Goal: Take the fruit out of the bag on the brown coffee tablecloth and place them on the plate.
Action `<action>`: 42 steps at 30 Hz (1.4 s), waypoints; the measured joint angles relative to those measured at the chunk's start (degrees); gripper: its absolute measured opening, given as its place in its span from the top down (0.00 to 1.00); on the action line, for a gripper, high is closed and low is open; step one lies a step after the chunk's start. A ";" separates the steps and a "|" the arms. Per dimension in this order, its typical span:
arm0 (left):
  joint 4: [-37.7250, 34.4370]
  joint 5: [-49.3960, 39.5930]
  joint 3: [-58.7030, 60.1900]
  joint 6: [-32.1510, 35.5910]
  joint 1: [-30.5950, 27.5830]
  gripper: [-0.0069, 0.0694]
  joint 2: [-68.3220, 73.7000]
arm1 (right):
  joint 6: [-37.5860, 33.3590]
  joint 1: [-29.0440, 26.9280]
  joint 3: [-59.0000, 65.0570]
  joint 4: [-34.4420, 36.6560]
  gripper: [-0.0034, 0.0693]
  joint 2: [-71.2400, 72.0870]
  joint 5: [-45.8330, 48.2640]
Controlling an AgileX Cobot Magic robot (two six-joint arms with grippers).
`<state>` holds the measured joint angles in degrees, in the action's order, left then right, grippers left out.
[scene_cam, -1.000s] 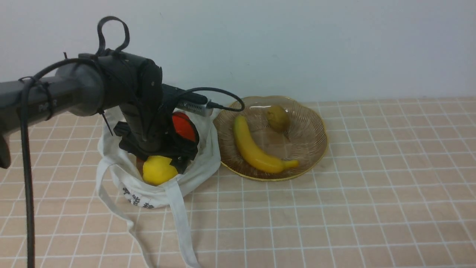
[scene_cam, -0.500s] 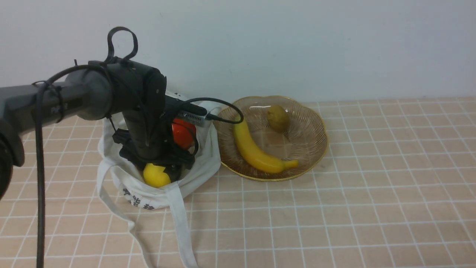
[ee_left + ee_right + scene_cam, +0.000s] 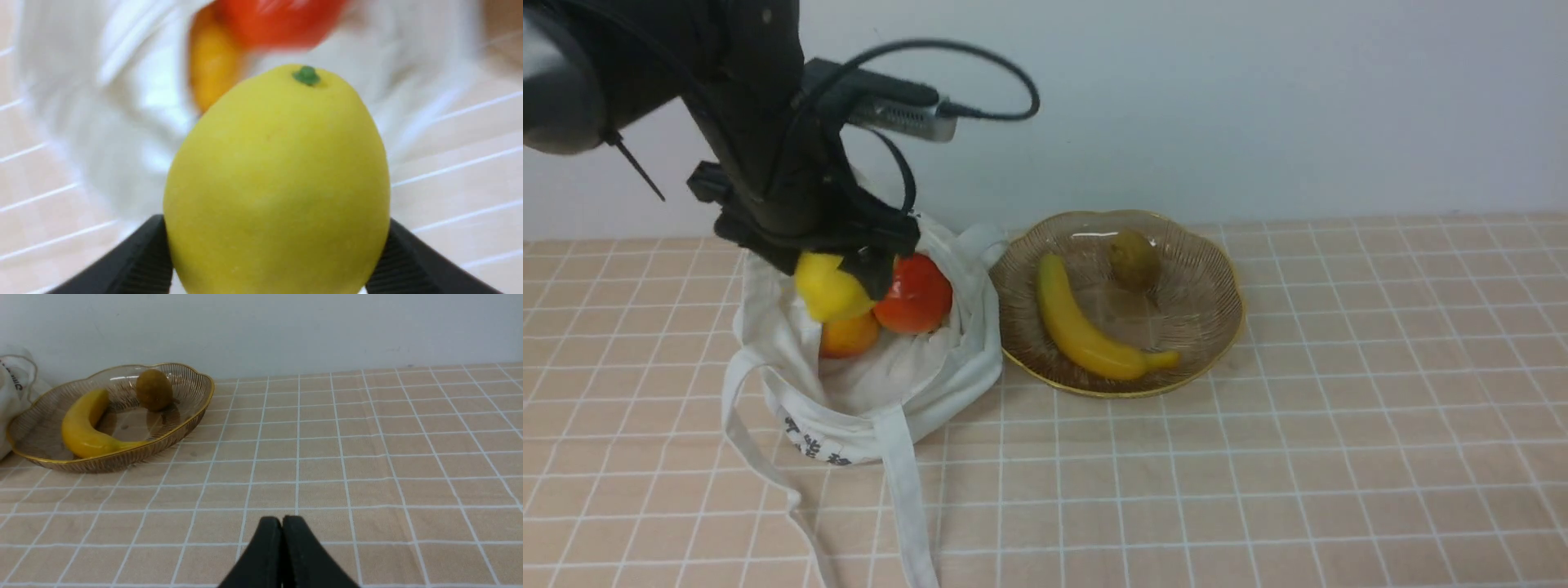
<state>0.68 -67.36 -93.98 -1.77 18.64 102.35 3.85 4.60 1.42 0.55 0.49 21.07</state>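
The left end effector [image 3: 837, 279], clamped on the lemon [image 3: 827, 292], hangs above the bag [image 3: 882, 392] at left; red fruit [image 3: 920, 294] and orange fruit [image 3: 848, 336] lie inside. The right end effector [image 3: 282, 531] has its fingers pressed together.

lemon [image 3: 829, 290]: aloft over bag [image 3: 947, 359] | red fruit [image 3: 919, 292], orange fruit [image 3: 848, 336]: inside bag | plate [image 3: 1205, 327]: beside bag, on tablecloth [image 3: 1339, 408]

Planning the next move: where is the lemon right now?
Front view, left side: the lemon is clamped in the left gripper just above the bag, at its open mouth, over the orange fruit and beside the red fruit.
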 joint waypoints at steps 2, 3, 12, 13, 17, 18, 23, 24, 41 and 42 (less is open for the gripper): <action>-5.10 2.39 -0.64 0.65 1.25 0.20 0.63 | 0.00 0.00 0.00 0.00 0.97 0.00 0.00; -7.63 4.48 -0.77 1.20 2.18 0.20 1.38 | 0.00 0.00 0.00 0.00 0.97 0.00 0.00; -19.19 27.22 -0.90 3.94 8.50 0.20 13.21 | 0.00 0.00 0.00 0.00 0.97 0.00 0.00; -20.21 29.51 -0.90 3.99 8.84 0.20 14.26 | 0.00 0.00 0.00 0.00 0.97 0.00 0.00; -22.90 35.07 -0.90 3.98 9.40 0.20 16.62 | 0.00 0.00 0.00 0.00 0.97 0.00 0.00; -23.09 35.76 -0.90 3.98 9.42 0.20 16.92 | 0.00 0.00 0.00 0.00 0.97 0.00 0.00; -23.69 37.65 -0.90 3.98 9.46 0.11 17.15 | 0.00 0.00 0.00 0.00 0.97 0.00 0.00; -23.74 37.65 -0.90 3.98 9.46 0.10 17.15 | 0.00 0.00 0.00 0.00 0.97 0.00 0.00; -20.67 24.72 -0.85 3.81 9.05 0.38 12.11 | 0.00 0.00 0.00 -0.06 0.97 0.00 0.00; -20.47 24.19 -0.85 3.81 8.98 0.38 12.11 | 0.00 0.00 0.00 -0.06 0.97 0.00 0.00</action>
<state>-19.79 -43.16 -94.83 2.04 27.62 114.46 3.85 4.60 1.42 0.49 0.49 21.07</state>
